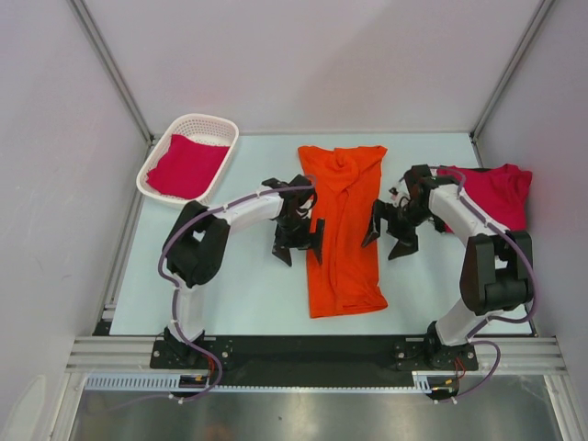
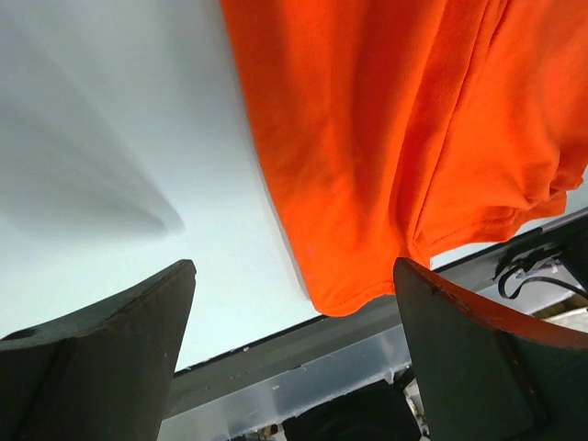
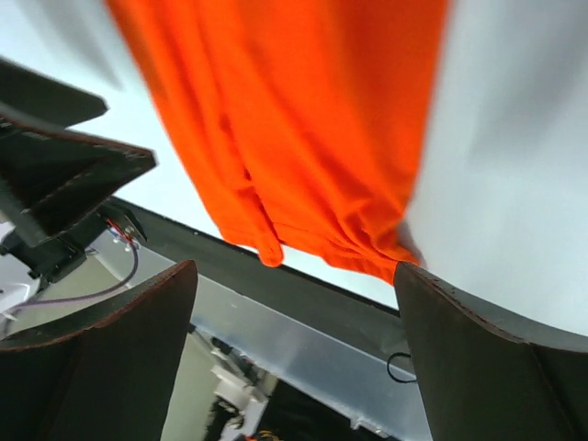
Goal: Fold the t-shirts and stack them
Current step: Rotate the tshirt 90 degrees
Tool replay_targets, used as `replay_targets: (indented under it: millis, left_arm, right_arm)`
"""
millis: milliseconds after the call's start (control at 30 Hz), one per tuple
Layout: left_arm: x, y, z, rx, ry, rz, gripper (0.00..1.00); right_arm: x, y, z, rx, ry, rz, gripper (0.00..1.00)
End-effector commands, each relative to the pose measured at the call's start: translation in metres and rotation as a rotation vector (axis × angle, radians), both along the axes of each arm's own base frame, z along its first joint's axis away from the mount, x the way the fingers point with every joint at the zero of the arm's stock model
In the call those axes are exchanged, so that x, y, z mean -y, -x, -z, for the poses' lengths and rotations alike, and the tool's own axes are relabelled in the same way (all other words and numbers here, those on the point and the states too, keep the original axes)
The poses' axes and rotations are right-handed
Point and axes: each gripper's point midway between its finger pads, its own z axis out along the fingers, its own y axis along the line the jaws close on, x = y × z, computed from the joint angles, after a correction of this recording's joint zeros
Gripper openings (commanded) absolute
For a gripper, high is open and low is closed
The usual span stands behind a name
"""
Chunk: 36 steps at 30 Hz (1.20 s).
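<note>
Where the left tool [image 1: 299,251] hangs: middle of the top view, just left of the orange t-shirt [image 1: 342,230], over the desk [image 1: 239,294].
State of the left tool: fingers spread wide, nothing between them, released.
Place of the right tool [image 1: 386,244]: just right of the same shirt, middle of the frame.
State of the right tool: fingers likewise apart, grasping nothing.
Between the tools: the orange t-shirt lies on the desk, folded into a long narrow strip from upper centre to lower centre, bunched at its upper end.
Upper left: a crimson t-shirt [image 1: 186,167] lies folded inside the white basket [image 1: 219,129].
Right edge: a second crimson t-shirt [image 1: 501,193] lies rumpled on the desk behind the right arm.
</note>
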Motion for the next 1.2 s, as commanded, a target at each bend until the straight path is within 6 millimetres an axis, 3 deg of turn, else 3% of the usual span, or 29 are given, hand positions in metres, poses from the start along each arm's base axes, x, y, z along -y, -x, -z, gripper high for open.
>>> replay_targets:
  millis: [0,167,300,367,400,433,467,533,567,633,867,1167]
  left_arm:
    - [0.004,-0.013,-0.019,0.073,0.012,-0.016,0.94]
    - [-0.01,-0.016,-0.02,0.105,-0.043,-0.047,0.95]
    - [-0.018,-0.026,-0.037,0.175,-0.021,-0.09,0.96]
    - [-0.02,-0.036,-0.044,0.225,0.015,-0.115,0.96]
    - [-0.02,-0.043,-0.057,0.273,0.047,-0.129,0.96]
    - [-0.025,-0.047,-0.062,0.294,0.055,-0.145,0.97]
    - [-0.031,-0.048,-0.071,0.327,0.064,-0.149,0.97]
    - [-0.039,-0.051,-0.078,0.361,0.083,-0.158,0.97]
    - [-0.045,-0.047,-0.08,0.372,0.084,-0.151,0.98]
    - [-0.054,-0.041,-0.082,0.36,0.087,-0.153,0.98]
    - [-0.079,-0.01,-0.07,0.336,0.074,-0.144,0.98]
    - [-0.087,0.005,-0.067,0.329,0.076,-0.119,0.98]
  right_arm:
    - [-0.025,0.0,-0.017,0.031,-0.029,-0.106,0.89]
    - [-0.03,0.029,-0.015,-0.015,-0.032,-0.165,0.83]
    - [-0.028,0.041,-0.015,0.038,0.004,-0.168,0.84]
    - [-0.028,0.045,-0.015,0.088,0.032,-0.159,0.83]
    - [-0.03,0.046,-0.015,0.111,0.036,-0.157,0.83]
    - [-0.035,0.038,-0.025,0.216,0.018,-0.141,0.82]
    - [-0.038,0.045,-0.015,0.227,0.047,-0.132,0.8]
    - [-0.05,0.035,-0.02,0.351,0.025,-0.104,0.72]
    - [-0.049,0.041,-0.014,0.376,0.037,-0.092,0.65]
    - [-0.065,0.045,-0.013,0.404,0.022,-0.084,0.63]
    - [-0.106,0.081,0.022,0.369,0.099,-0.188,0.64]
    - [-0.116,0.096,0.053,0.282,0.212,-0.221,0.52]
